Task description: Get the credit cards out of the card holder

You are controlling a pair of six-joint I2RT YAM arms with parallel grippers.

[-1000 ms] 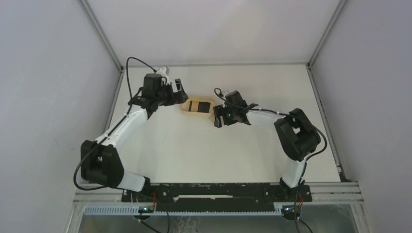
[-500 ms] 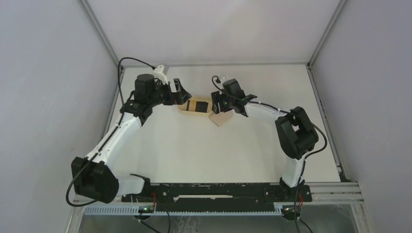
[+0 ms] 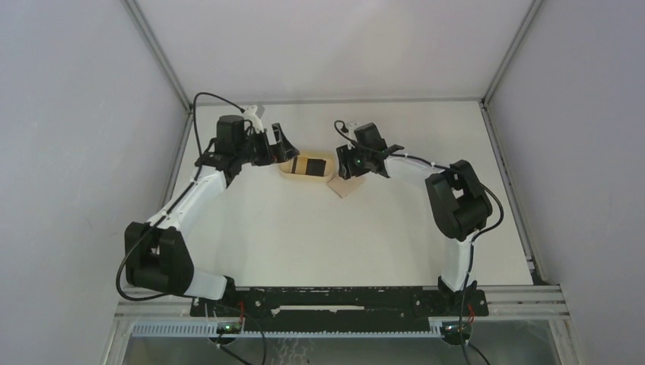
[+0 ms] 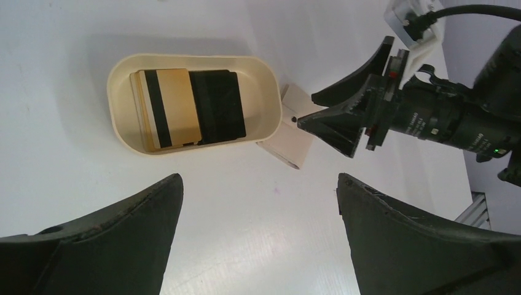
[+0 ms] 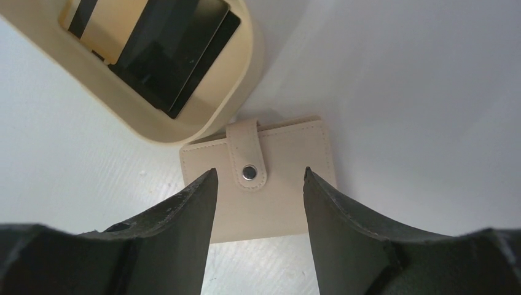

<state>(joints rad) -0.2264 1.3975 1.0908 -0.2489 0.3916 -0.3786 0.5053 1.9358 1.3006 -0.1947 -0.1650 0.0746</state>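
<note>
The card holder (image 5: 284, 149) is a beige wallet lying flat on the white table, folded shut with its tab snapped down. It rests against the near right end of the oval tray (image 3: 287, 169). My right gripper (image 5: 259, 172) hovers over it, open, one finger on each side of the tab and nothing pinched. The top view shows the card holder (image 3: 344, 188) just in front of that right gripper (image 3: 348, 165). A gold card (image 4: 175, 107) with a black stripe and a black card (image 4: 216, 104) lie in the tray. My left gripper (image 4: 258, 181) is wide open and empty, left of the tray.
The cream tray rim (image 4: 264, 92) stands between the two grippers at the back of the table. The right gripper (image 4: 344, 120) points in from the right in the left wrist view. Grey walls close in the table on three sides.
The right gripper drew back from over the card holder, which now shows on the table, and its jaws have narrowed. The left arm swung slightly and came back.
</note>
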